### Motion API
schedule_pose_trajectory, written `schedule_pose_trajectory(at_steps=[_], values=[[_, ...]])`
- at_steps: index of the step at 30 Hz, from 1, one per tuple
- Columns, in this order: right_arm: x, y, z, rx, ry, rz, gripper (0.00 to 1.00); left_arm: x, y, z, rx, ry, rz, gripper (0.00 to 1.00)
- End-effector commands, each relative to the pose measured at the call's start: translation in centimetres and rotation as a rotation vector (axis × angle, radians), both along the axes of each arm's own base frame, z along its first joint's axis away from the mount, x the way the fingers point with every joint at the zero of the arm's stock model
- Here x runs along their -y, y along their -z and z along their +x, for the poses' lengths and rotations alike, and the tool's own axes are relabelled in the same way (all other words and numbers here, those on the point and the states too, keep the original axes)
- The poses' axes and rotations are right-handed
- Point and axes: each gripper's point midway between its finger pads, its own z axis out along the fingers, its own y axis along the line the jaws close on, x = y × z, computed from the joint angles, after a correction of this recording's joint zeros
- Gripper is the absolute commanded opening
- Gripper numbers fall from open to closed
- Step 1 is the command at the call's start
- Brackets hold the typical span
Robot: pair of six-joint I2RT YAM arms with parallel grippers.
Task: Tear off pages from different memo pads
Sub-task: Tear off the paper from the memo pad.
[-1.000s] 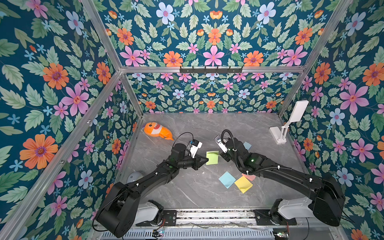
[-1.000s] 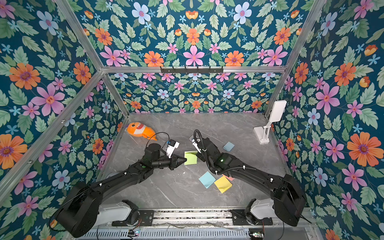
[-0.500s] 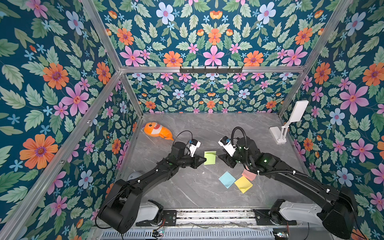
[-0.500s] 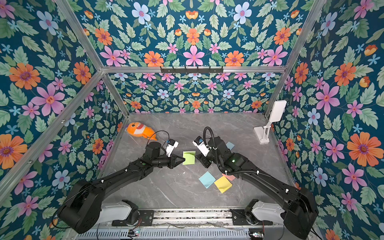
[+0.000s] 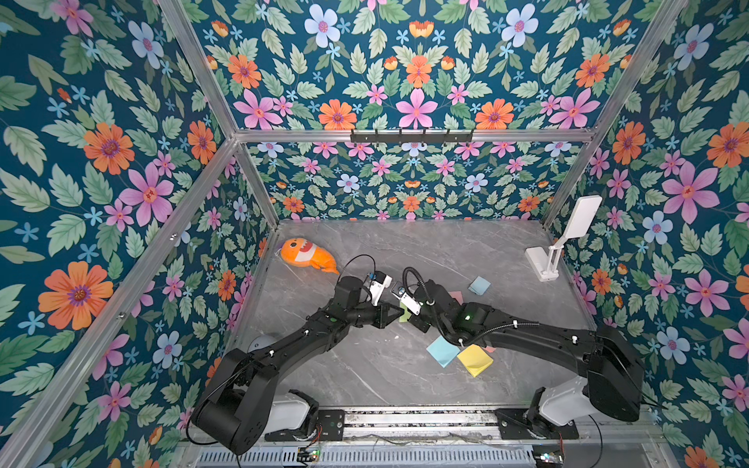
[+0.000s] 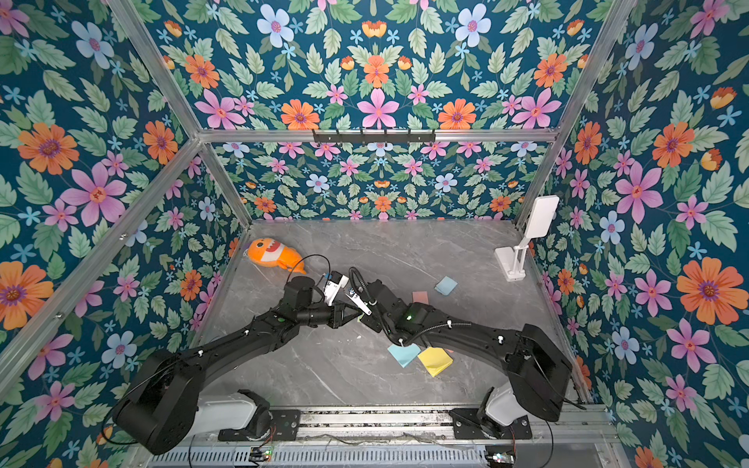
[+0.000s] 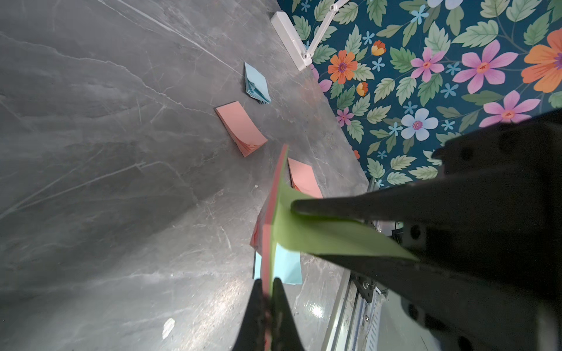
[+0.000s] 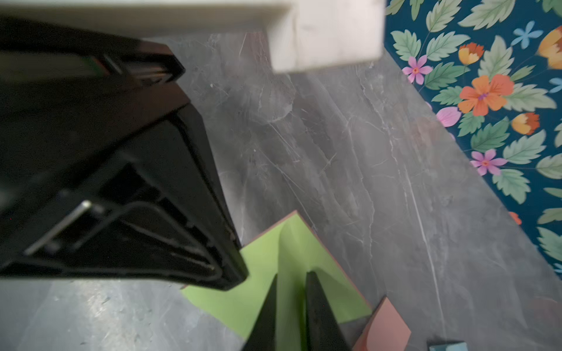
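Right now both arms meet mid-table (image 5: 364, 372). L gripper (image 7: 265, 299) is clamped tight on one edge of the green memo pad (image 5: 403, 314). The pad shows edge-on in the L wrist view, w/ a pinkish layer under the green, and appears raised off the surface. R gripper (image 8: 288, 307) is closing on the top green page (image 7: 319, 240). The page bows away from the pad face, w/ its far side joined to the pad. In both top views only a green sliver shows btwn the two tool heads.

Other paper:
- Blue memo pad (image 5: 479, 285) lies toward the back-right, near the white stand (image 5: 543, 263).
- Pink memo pad (image 7: 241, 127) sits just beside the blue one, partly hidden by the R arm in the top views.
- Blue square (image 5: 441, 351) and yellow square (image 5: 475, 359) lie nearer the front, corners touching, tucked by the R arm. Can't tell whether they're pads or loose pages.
- Pink scrap (image 5: 489, 349) peeks from under the same arm; can't tell what it is.

Orange plush fish (image 5: 310, 257) lies back-left by the wall, well apart from all the paper.
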Motion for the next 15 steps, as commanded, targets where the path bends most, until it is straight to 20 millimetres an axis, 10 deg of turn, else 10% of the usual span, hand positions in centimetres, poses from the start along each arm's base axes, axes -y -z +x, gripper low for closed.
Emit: schedule_pose_trajectory(at_steps=[1, 15], values=[[0.4, -2.0, 1.7, 0.128, 0.052, -0.004, 0.00, 0.2, -0.5, 0.0, 0.012, 0.006, -0.018, 0.00], [6.7, -2.9, 6.7, 0.227, 0.324, -0.019, 0.00, -0.4, -0.3, 0.1, 0.003, -0.022, -0.013, 0.00]])
